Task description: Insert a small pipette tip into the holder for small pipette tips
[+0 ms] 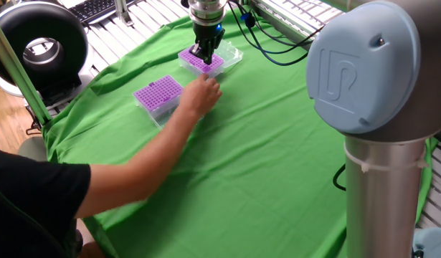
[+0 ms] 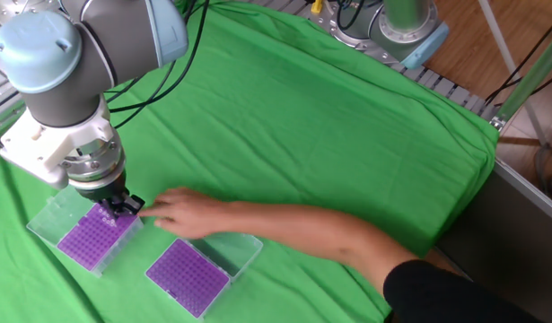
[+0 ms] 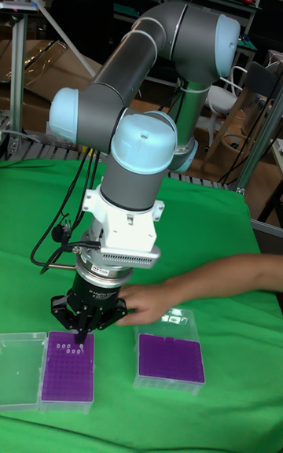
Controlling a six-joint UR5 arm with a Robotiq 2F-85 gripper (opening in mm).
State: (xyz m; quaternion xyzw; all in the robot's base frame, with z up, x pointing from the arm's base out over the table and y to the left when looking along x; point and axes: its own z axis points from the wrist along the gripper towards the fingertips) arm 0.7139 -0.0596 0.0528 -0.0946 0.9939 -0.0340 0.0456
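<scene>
The small pipette tip itself is too small to be made out; whether the gripper point(image 3: 79, 334) is carrying one cannot be told. The black two-finger gripper is standing upright with its fingers drawn close together, their ends just over the top face of the purple perforated holder for small pipette tips point(image 3: 67, 367), at its far edge near the arm. A few pale tips are showing in that holder's upper rows. Its clear hinged lid point(image 3: 19, 369) is lying open flat beside it on the green cloth point(image 2: 329, 135) covering the bench. A second purple tip rack in a clear box point(image 2: 188, 275) is sitting just beside the first, its lid also folded open. A person's bare hand point(image 2: 172, 213) is reaching in between the two racks, close to the gripper.
</scene>
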